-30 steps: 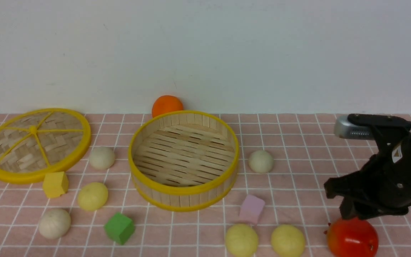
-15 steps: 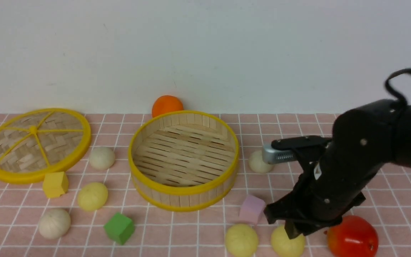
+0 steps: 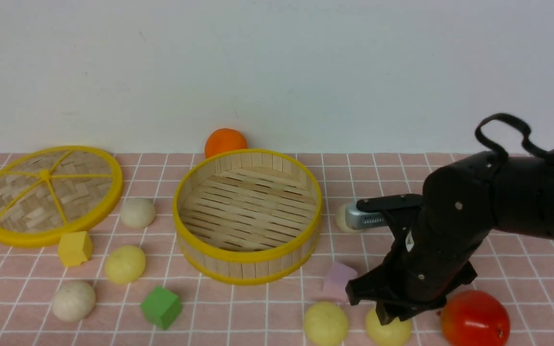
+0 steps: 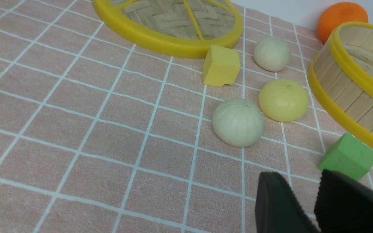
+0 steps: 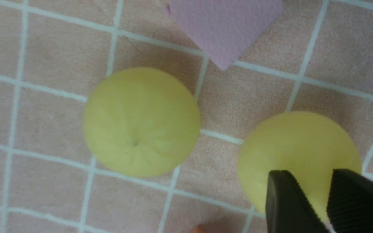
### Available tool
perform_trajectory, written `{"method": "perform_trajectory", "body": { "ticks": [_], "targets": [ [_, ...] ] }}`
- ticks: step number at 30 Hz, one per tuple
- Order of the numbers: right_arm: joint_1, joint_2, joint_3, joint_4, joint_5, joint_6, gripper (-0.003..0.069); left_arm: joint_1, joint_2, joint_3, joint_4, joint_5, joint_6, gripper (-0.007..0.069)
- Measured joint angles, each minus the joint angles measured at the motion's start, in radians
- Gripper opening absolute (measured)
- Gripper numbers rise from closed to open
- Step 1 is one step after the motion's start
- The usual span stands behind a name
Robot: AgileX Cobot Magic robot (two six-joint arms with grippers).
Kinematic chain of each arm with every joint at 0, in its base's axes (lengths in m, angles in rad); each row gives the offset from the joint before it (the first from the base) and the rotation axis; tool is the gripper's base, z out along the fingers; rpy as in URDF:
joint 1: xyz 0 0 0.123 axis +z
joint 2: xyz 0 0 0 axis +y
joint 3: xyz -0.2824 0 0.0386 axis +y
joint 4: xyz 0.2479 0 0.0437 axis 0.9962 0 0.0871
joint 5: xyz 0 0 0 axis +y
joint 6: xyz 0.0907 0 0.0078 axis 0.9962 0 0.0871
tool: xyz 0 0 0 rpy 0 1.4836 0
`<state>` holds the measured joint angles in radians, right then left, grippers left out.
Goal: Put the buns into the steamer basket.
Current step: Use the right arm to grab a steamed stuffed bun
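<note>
The steamer basket [image 3: 247,254] stands empty mid-table. On its left lie three buns: an off-white bun [image 3: 137,212], a pale yellow bun [image 3: 124,264] and another off-white bun [image 3: 73,301]. On its right, an off-white bun [image 3: 340,218] is half hidden behind my right wrist, and two yellow buns lie near the front edge [image 3: 325,323] [image 3: 392,334]. My right gripper [image 3: 385,315] [image 5: 309,174] hangs just over the right yellow bun [image 5: 298,152], jaws slightly apart, gripping nothing. My left gripper [image 4: 301,176] is open and empty, short of the near off-white bun [image 4: 238,122].
The flat woven lid [image 3: 46,192] lies far left. An orange fruit [image 3: 225,142] sits behind the basket and a red fruit [image 3: 474,319] right of my right gripper. Yellow [image 3: 74,247], green [image 3: 160,306] and pink [image 3: 338,281] blocks lie among the buns.
My right arm has swung left from above the red fruit to above the right yellow bun and come down a little. Nothing on the table has moved.
</note>
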<state>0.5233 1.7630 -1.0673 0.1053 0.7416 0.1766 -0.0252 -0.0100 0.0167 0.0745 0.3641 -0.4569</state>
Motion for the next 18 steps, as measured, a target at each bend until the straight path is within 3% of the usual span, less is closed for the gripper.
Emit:
{"method": "perform_trajectory", "body": {
  "ticks": [6, 9, 14, 18],
  "targets": [
    [0.000, 0.037, -0.003, -0.013, -0.006, 0.001, 0.0233, 0.000, 0.000, 0.000, 0.000, 0.000, 0.000, 0.0240],
    [0.000, 0.042, -0.003, -0.012, -0.009, 0.001, 0.0188, 0.000, 0.000, 0.000, 0.000, 0.000, 0.000, 0.0240],
    [0.000, 0.042, -0.003, -0.013, -0.008, -0.013, 0.0026, 0.000, 0.000, 0.000, 0.000, 0.000, 0.000, 0.0240],
    [0.000, 0.042, -0.003, -0.013, -0.001, -0.018, 0.0015, 0.000, 0.000, 0.000, 0.000, 0.000, 0.000, 0.0240]
  ]
}}
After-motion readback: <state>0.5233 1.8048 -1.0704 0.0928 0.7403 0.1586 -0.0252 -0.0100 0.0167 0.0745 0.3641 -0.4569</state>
